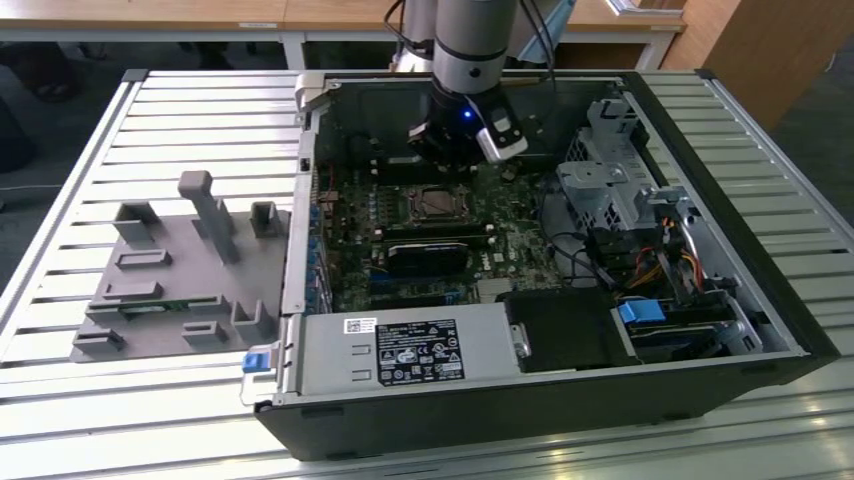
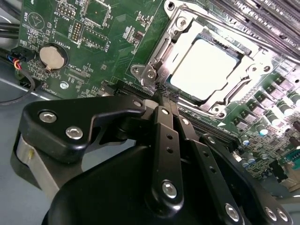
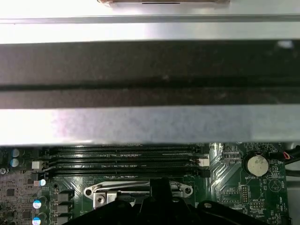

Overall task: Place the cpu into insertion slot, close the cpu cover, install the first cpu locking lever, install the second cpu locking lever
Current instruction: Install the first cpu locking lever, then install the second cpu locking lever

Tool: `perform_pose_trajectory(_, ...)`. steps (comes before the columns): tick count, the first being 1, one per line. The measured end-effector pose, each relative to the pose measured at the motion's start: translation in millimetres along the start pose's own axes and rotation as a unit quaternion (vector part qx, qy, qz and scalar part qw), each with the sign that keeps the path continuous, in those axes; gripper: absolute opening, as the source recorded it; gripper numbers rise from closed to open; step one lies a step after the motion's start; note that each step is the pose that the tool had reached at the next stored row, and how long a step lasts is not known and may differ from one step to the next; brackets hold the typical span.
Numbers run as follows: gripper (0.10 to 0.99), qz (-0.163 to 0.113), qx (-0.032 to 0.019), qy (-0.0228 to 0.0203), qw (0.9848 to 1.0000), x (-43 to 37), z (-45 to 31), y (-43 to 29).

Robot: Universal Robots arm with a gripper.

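Observation:
The cpu [image 2: 206,65], a flat square chip with a silvery top, lies in the insertion slot [image 1: 434,204] on the green board inside the open case. The grey metal cpu cover [image 2: 180,28] lies flat around the chip, which shows through the cover's window. A thin metal locking lever [image 2: 161,49] runs along the cover's side; I cannot tell whether it is latched. My gripper [image 2: 165,93] is shut with nothing between its fingers, its tips just off one corner of the cover. In the exterior view my gripper [image 1: 461,150] hangs above the board just behind the slot.
Memory slots [image 3: 122,159] and a coin battery [image 2: 50,56] lie close to the socket. A long black block [image 1: 427,258], a power supply [image 1: 407,352] and a drive cage [image 1: 607,185] crowd the case. A grey fixture [image 1: 174,270] stands on the slatted table at the exterior view's left.

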State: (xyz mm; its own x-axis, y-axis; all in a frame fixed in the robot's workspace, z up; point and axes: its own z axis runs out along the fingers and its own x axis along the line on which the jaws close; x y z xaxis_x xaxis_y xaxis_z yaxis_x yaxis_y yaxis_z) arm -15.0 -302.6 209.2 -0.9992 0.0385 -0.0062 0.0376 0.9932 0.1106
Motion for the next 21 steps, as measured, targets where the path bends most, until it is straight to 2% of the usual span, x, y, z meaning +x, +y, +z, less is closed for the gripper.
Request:
perform_pose_trajectory(7, 0.106, 0.0, 0.0001, 0.0, 1.0, -0.1, -0.3, -2.7)
perform_pose_trajectory(17, 0.106, 0.0, 0.0001, 0.0, 1.0, -0.6, -1.5, -13.1)
perform_pose_trajectory(19, 0.106, 0.0, 0.0001, 0.0001, 1.0, -0.6, -2.9, -14.0)
perform_pose_trajectory(21, 0.106, 0.0, 0.0, 0.0, 1.0, -0.6, -7.7, -13.8)
